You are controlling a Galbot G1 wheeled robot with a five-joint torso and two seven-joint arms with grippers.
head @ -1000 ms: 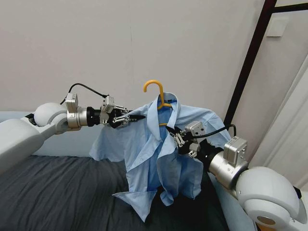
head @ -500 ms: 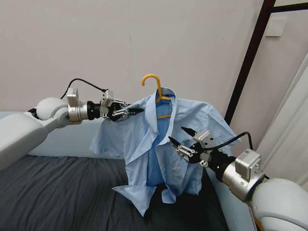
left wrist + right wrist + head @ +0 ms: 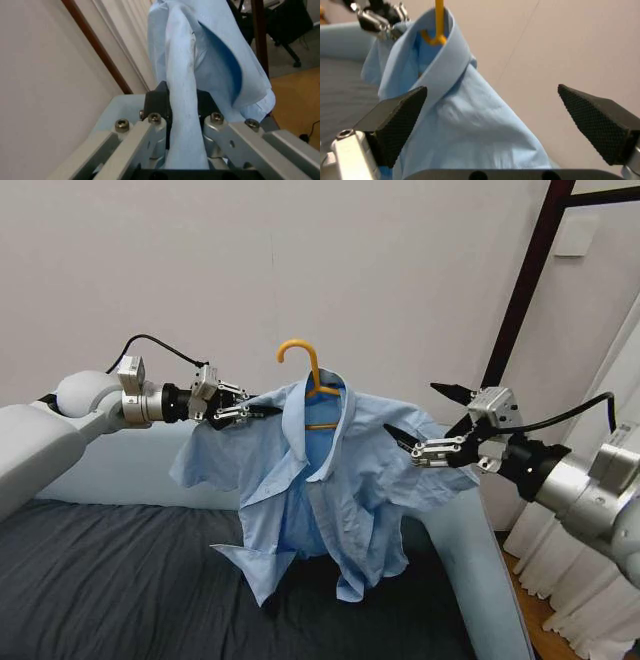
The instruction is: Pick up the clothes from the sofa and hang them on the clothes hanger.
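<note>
My left gripper's (image 3: 262,411) fingers (image 3: 236,413) are clenched on a fold of the light blue shirt (image 3: 320,480) at its shoulder. In the left wrist view the gripper (image 3: 181,112) has that fabric pinched between the two black pads and running up out of them in a narrow ridge. The left arm reaches in level from the left, high above the sofa (image 3: 110,590).

My right gripper's (image 3: 410,408) fingers (image 3: 448,390) are released and spread wide, holding nothing. They sit at the shirt's other shoulder, and I cannot tell whether a tip touches the cloth. From the right wrist camera the gripper (image 3: 495,112) frames the shirt (image 3: 470,127) between its two textured pads, with the collar and shoulder lying a little beyond them. The left gripper (image 3: 377,17) shows farther off at the far shoulder.

The shirt is draped on a yellow hanger (image 3: 304,358), collar around the neck of the hook and front open, with the hook pointing up in front of the pale wall (image 3: 300,250). The hanger (image 3: 439,22) rises out of the collar in the right wrist view too. The shirt's tails hang down over the sofa's dark grey seat, and I cannot tell if they touch it. A dark upright post (image 3: 520,290) stands to the right, behind my right arm.
</note>
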